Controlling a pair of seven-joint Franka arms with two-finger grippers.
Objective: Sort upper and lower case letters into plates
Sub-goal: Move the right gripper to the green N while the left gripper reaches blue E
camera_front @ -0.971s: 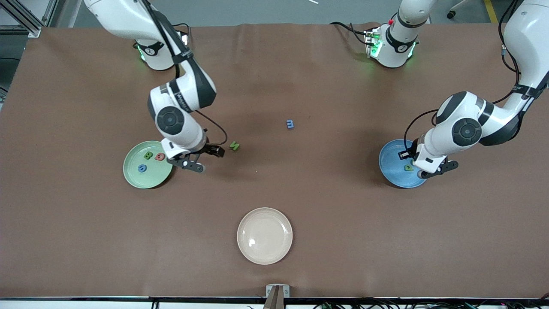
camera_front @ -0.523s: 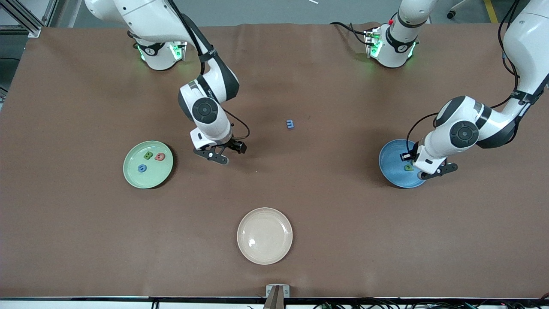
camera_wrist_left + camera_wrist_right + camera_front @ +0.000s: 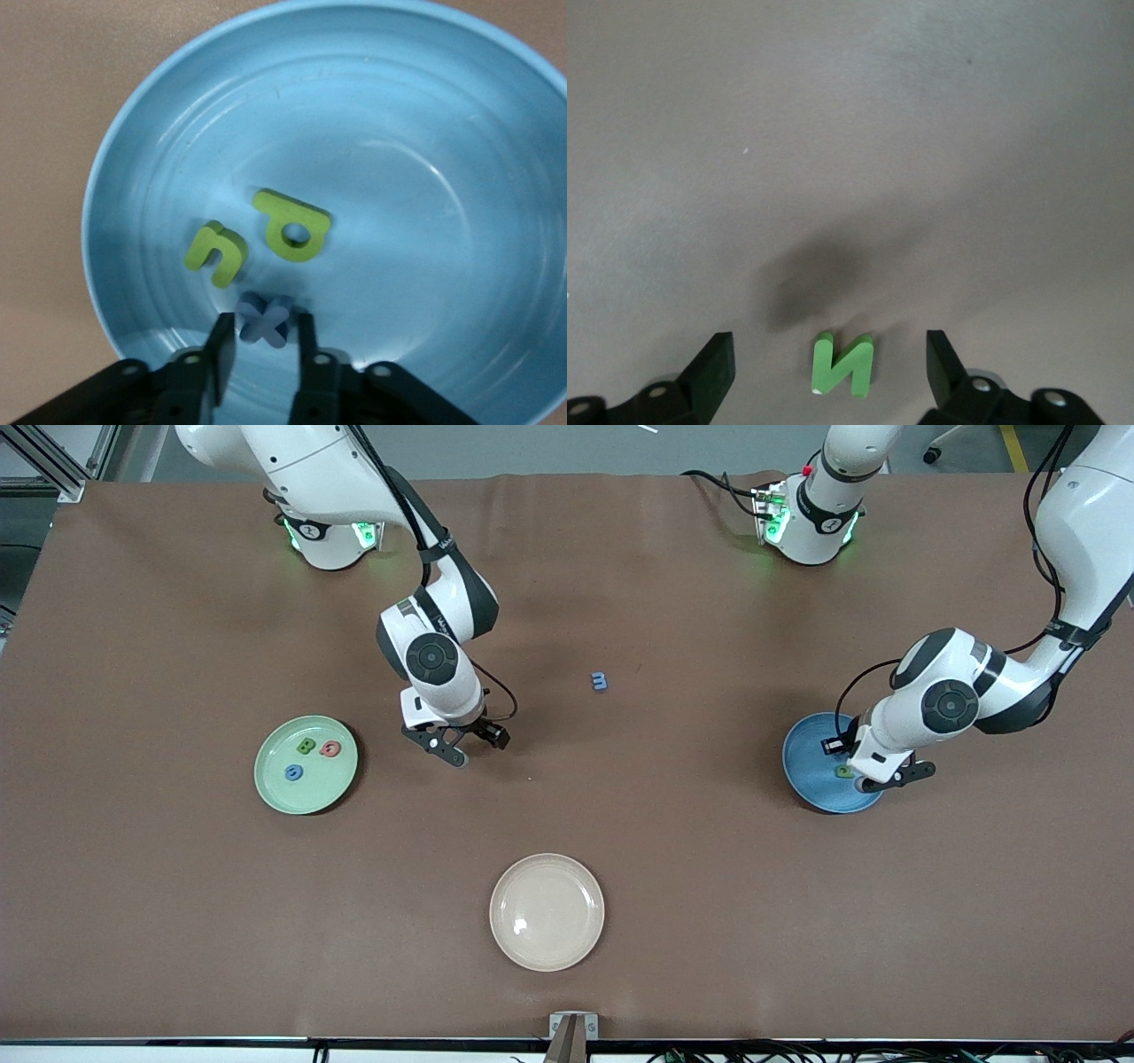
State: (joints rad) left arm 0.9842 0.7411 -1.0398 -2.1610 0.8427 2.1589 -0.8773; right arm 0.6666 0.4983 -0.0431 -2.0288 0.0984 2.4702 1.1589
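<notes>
My right gripper (image 3: pixel 461 746) is open, low over the table, and hides a green letter N in the front view. In the right wrist view the N (image 3: pixel 843 363) lies flat on the table between the spread fingers (image 3: pixel 713 367). My left gripper (image 3: pixel 873 773) is over the blue plate (image 3: pixel 808 775). In the left wrist view its fingers (image 3: pixel 221 341) stand narrowly open on either side of a blue x (image 3: pixel 264 317) in the blue plate (image 3: pixel 425 133), beside two green letters (image 3: pixel 215 252) (image 3: pixel 292 227). The green plate (image 3: pixel 310 795) holds a green (image 3: pixel 306 746), a pink-red (image 3: pixel 330 749) and a blue letter (image 3: pixel 293 772).
A blue letter m (image 3: pixel 600 681) lies alone on the brown table, between the two arms and farther from the front camera than both plates. A cream-beige plate (image 3: pixel 547 911) with nothing in it sits near the table's front edge.
My right gripper has moved from beside the green plate toward the middle of the table and now stands over the green N. My left gripper has shifted slightly over the blue plate.
</notes>
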